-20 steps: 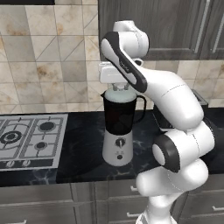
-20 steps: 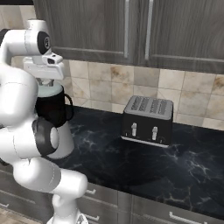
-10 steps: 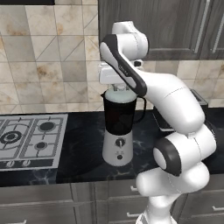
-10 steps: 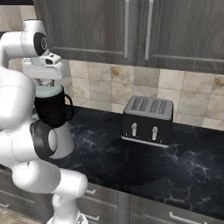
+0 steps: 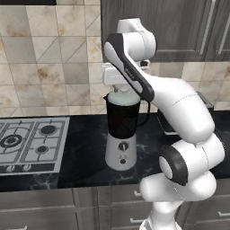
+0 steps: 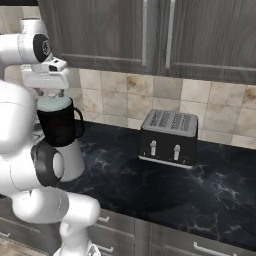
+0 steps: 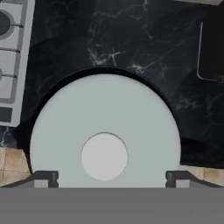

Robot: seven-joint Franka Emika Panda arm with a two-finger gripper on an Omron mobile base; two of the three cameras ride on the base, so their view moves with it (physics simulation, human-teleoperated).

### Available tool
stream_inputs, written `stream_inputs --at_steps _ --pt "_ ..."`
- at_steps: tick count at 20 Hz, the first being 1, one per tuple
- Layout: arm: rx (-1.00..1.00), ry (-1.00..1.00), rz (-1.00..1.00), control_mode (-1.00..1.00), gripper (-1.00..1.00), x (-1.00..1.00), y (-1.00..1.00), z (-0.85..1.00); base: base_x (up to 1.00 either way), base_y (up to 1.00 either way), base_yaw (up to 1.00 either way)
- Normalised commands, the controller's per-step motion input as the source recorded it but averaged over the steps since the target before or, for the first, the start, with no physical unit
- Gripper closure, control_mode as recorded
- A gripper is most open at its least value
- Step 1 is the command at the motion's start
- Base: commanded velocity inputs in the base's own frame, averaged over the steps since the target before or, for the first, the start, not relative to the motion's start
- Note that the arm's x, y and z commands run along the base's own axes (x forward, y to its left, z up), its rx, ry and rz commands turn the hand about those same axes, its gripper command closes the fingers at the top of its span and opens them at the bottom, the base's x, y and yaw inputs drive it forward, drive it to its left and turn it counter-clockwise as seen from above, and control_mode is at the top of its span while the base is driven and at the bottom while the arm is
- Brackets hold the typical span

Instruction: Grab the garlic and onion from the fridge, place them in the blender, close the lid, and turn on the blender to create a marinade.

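The two-finger gripper (image 7: 112, 177) hangs directly above the round pale grey-green domed lid (image 7: 105, 135), fingers (image 7: 43, 178) spread wide apart and grasping nothing. To the left lies the silver gas hob (image 5: 29, 143); the lid caps the dark blender jug (image 5: 122, 120) on the black marble counter (image 6: 150, 185); rightward stands the black four-slot toaster (image 6: 169, 137).

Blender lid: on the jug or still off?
On. The round pale grey-green domed lid sits centred on the dark blender jug, covering its mouth; pincer fingertips stand apart at either side of it.
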Motion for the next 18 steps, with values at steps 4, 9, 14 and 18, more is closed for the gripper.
stream_inputs --at_steps 4,9,14,18 --pt "0.00 -0.30 0.05 -1.00 -1.00 -0.73 0.01 0.10 0.00 0.00 0.00" --pt "0.00 -0.44 0.00 -1.00 -1.00 -0.98 0.00 -0.13 0.00 0.00 0.00" --pt "0.00 -0.51 -0.15 -1.00 -1.00 -1.00 0.00 -0.32 0.00 0.00 0.00" --pt "0.00 -0.22 -0.50 -1.00 -1.00 -0.99 0.00 -0.76 0.00 0.00 0.00"
